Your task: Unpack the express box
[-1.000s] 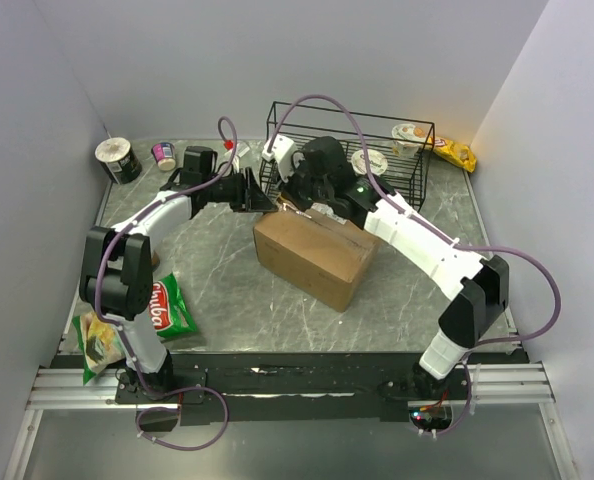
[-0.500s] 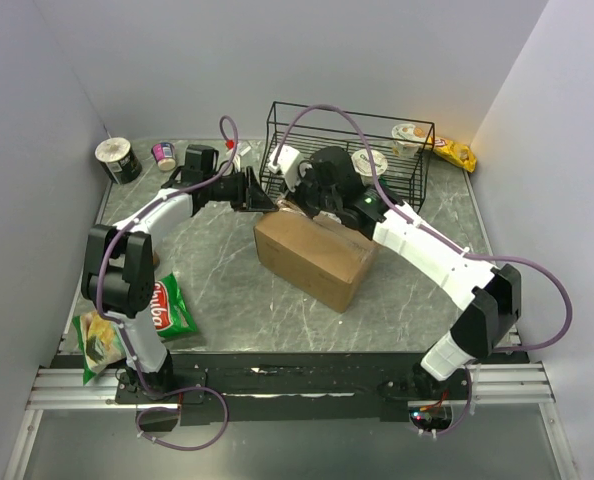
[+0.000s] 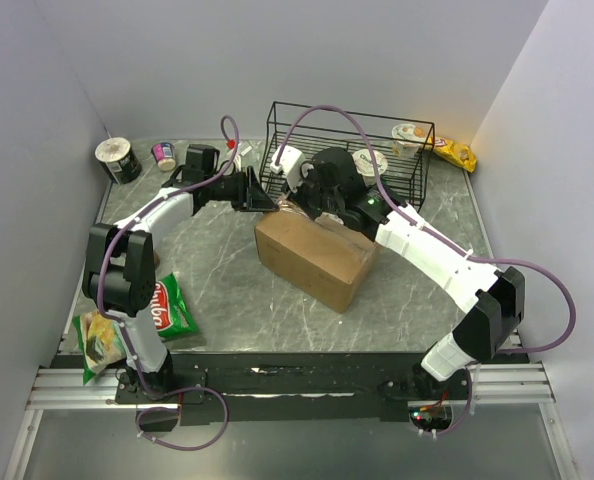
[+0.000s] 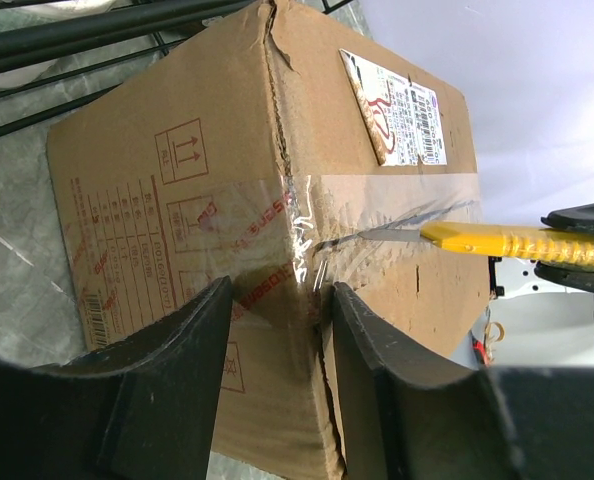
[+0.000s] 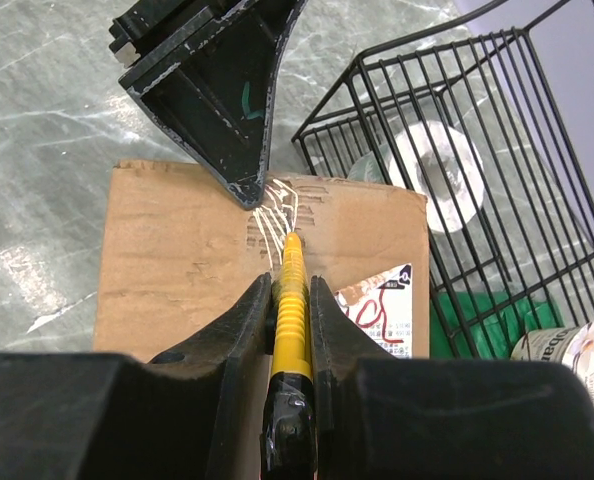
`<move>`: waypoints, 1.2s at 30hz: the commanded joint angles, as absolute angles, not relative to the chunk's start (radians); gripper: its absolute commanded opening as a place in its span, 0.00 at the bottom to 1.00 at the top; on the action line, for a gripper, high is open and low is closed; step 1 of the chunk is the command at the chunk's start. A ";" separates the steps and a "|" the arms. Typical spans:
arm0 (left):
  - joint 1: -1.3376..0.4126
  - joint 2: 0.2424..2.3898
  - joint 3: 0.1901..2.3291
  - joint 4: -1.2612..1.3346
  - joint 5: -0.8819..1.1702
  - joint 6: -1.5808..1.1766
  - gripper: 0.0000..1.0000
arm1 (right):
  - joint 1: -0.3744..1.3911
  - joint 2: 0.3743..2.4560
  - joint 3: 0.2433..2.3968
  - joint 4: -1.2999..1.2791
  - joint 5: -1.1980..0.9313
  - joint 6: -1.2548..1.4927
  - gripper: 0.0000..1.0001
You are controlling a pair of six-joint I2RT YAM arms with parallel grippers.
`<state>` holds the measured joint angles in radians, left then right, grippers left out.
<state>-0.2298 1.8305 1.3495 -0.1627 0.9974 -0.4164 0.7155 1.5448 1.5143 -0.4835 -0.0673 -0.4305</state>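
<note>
Clamping a yellow utility knife [image 5: 293,265] tight between its fingers, the right pincer [image 5: 290,292] is resting the blade tip on the taped seam [image 4: 377,195] of the express box [image 3: 312,255], which is sitting in the middle of the bench [image 3: 227,290] just in front of the black wire basket [image 3: 417,135]. The left pincer [image 4: 282,290] is standing with jaws apart, its fingertips against the box's end, one on either side of the box's edge; whether they are pinching the cardboard is not clear.
</note>
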 commanded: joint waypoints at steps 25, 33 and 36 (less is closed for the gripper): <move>-0.247 1.819 1.350 -0.259 0.833 -0.348 0.48 | 0.716 1.578 1.701 -0.802 0.037 -0.273 0.00; -0.241 1.637 1.241 -0.288 0.818 -0.270 0.49 | 0.726 1.647 1.772 -0.788 0.008 -0.287 0.00; -0.236 1.574 1.180 -0.276 0.816 -0.239 0.51 | 0.736 1.664 1.787 -0.776 0.006 -0.298 0.00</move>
